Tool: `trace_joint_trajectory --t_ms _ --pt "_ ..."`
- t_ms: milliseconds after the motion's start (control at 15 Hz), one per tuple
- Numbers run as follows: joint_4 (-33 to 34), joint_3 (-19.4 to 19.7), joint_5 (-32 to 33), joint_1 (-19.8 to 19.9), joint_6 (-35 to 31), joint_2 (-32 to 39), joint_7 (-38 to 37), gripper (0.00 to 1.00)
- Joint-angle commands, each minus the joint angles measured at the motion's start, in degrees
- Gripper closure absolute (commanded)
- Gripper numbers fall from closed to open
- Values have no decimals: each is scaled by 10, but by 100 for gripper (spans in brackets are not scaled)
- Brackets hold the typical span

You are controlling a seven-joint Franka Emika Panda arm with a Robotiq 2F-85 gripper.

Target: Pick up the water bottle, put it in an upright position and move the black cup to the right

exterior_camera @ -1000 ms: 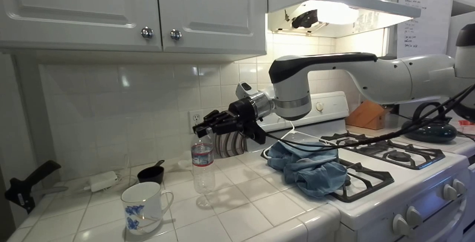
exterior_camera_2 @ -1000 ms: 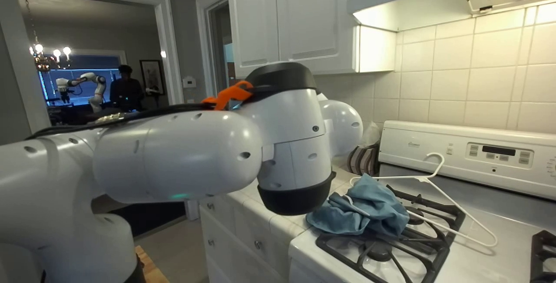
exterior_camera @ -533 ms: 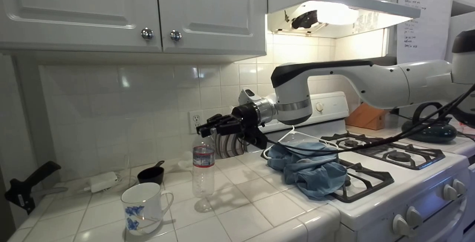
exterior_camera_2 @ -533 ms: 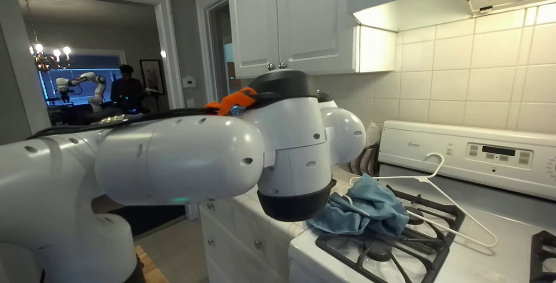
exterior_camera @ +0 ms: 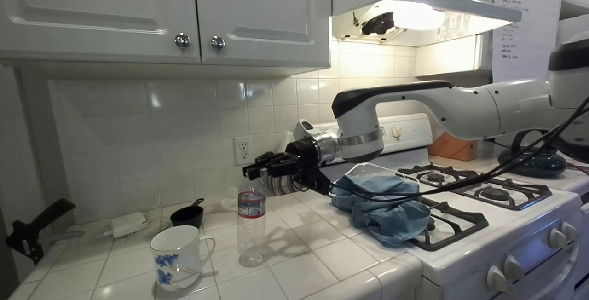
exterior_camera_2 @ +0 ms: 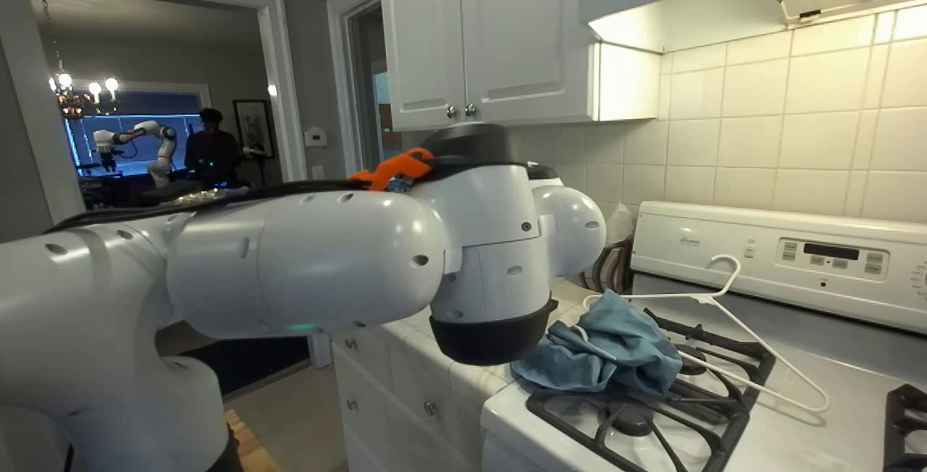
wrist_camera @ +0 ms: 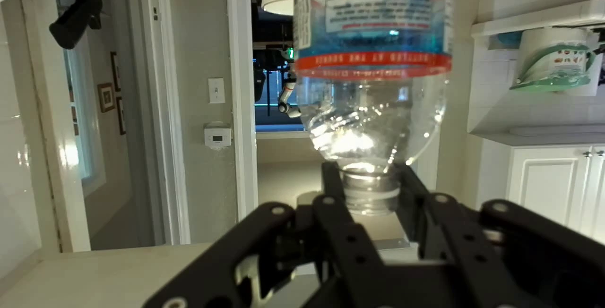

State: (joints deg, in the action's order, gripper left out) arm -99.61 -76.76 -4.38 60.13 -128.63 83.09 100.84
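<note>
Tool (wrist_camera: 366, 180) pinches the water bottle (exterior_camera: 251, 208) (upright) by its neck; base seems to touch the counter (exterior_camera: 306, 265).

The bottle (exterior_camera: 251, 231) is lower than before, its base at or just above the counter (exterior_camera: 329, 256), in from the front edge. The gripper (exterior_camera: 254, 171) sits lower too.

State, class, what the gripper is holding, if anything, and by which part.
The gripper holds the water bottle by its narrow neck, pinched from both sides, as the wrist view shows.
</note>
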Motion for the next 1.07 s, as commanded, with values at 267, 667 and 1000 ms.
trace_joint_trajectory --t_ms 267,667,1000 --pt "23 32 -19 -41 14 -38 44 92" --pt "32 41 -24 -61 22 -60 54 36" --pt "28 45 -30 -65 20 -78 48 2"
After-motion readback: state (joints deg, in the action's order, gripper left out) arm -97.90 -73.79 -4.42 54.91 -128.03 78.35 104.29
